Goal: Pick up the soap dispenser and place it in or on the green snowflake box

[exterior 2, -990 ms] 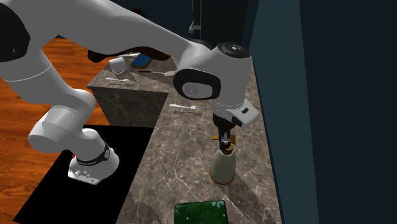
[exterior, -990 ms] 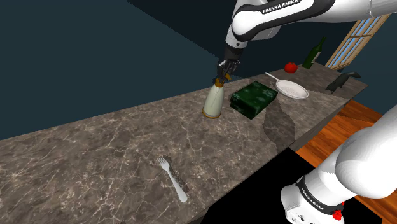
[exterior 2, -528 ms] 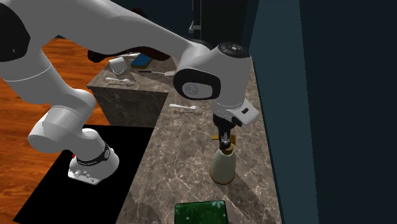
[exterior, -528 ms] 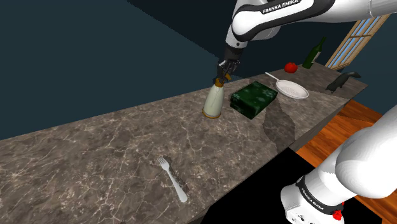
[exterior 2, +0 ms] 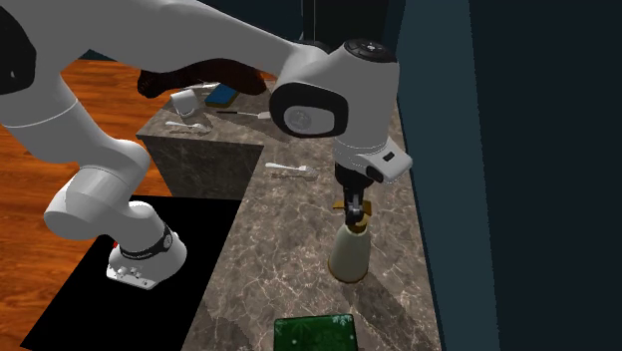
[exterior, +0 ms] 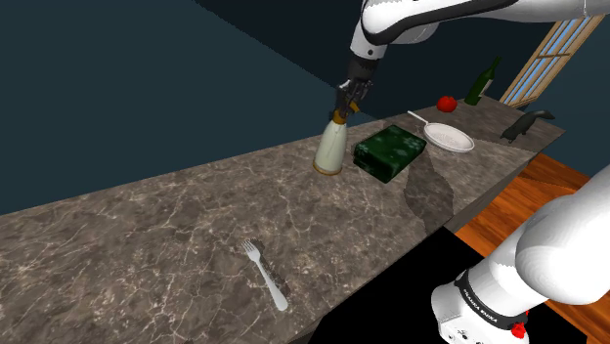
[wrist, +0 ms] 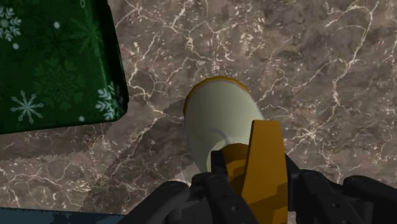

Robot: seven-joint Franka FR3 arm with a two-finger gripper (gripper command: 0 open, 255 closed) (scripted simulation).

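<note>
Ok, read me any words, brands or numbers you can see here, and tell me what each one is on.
"FRANKA EMIKA": white letters on the dark band around the arm's lower joint, in the shoulder view.
No words on the green snowflake box, just white snowflakes.
No label or number on the soap dispenser.

text: FRANKA EMIKA | on: arm's dark band (exterior: 486,301) by the stand | view: shoulder

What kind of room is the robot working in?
Probably a kitchen: there is a long stone-patterned counter with a fork, a white pan and a green bottle on it.
</note>
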